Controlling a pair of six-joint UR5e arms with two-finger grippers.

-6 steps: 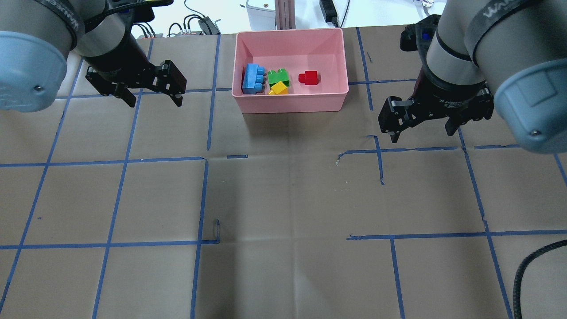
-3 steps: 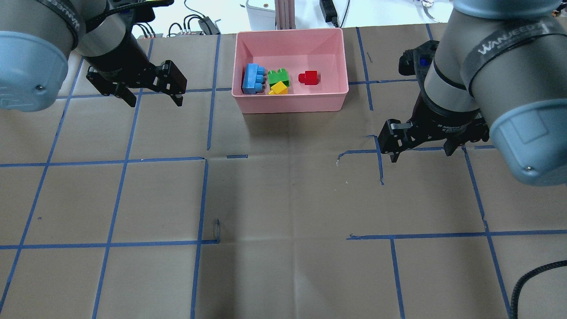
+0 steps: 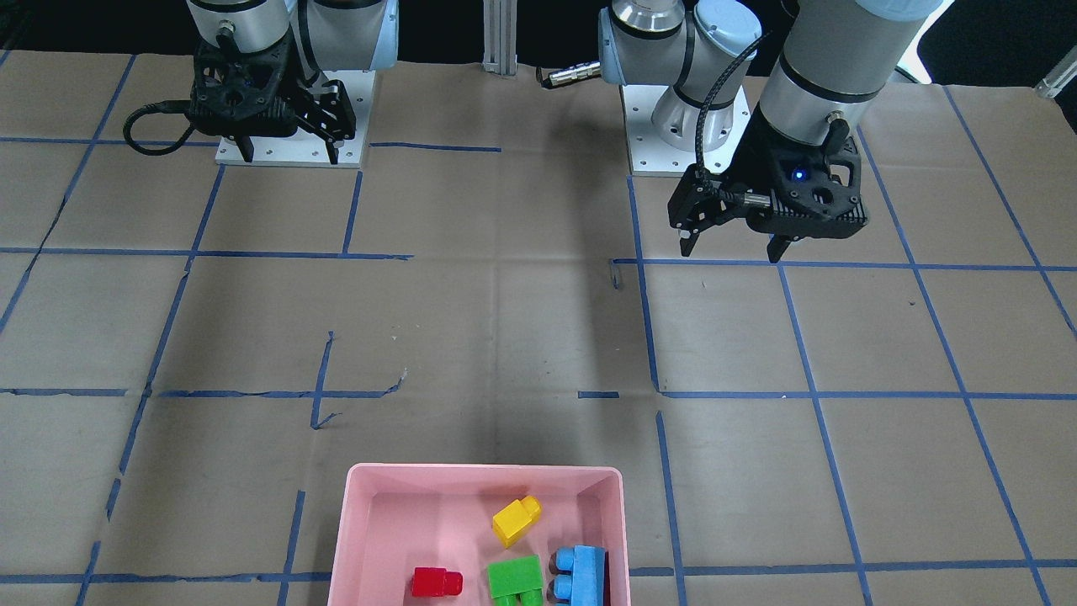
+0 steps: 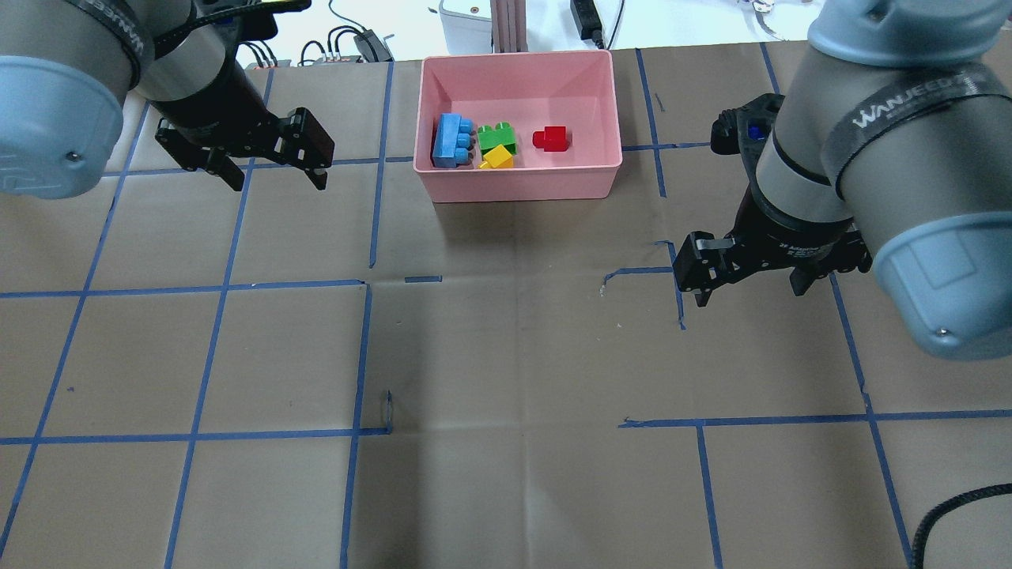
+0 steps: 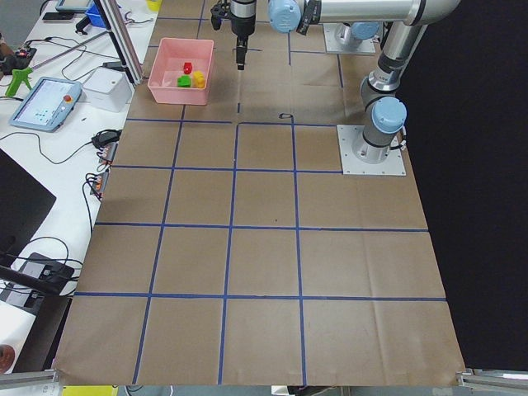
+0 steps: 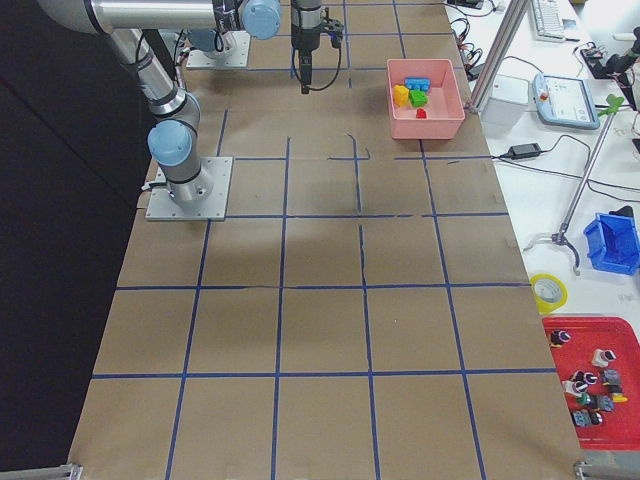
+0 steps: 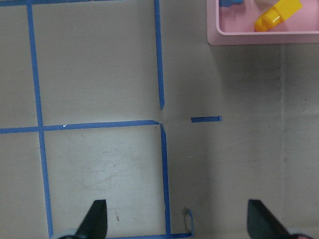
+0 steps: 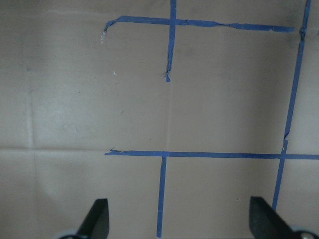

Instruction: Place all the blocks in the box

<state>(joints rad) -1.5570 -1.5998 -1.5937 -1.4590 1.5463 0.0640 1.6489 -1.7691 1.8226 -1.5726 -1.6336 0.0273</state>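
Observation:
The pink box (image 4: 522,183) stands at the far middle of the table. In it lie the blue block (image 4: 452,141), the green block (image 4: 496,137), the yellow block (image 4: 497,158) and the red block (image 4: 551,139). The front-facing view shows the box (image 3: 484,468) with the yellow (image 3: 516,519), red (image 3: 436,582), green (image 3: 515,579) and blue (image 3: 580,574) blocks inside. My left gripper (image 4: 277,182) hangs open and empty to the left of the box. My right gripper (image 4: 751,294) hangs open and empty to the right of the box and nearer to me. The left wrist view shows a box corner (image 7: 264,39).
Brown paper with a blue tape grid (image 4: 364,284) covers the table. Cables and a white device (image 4: 466,24) lie beyond the far edge behind the box. A tablet (image 6: 565,100) and a red parts tray (image 6: 595,385) sit on a side bench.
My right gripper has moved back toward me, away from the box, still open. The left gripper and the blocks have not moved.

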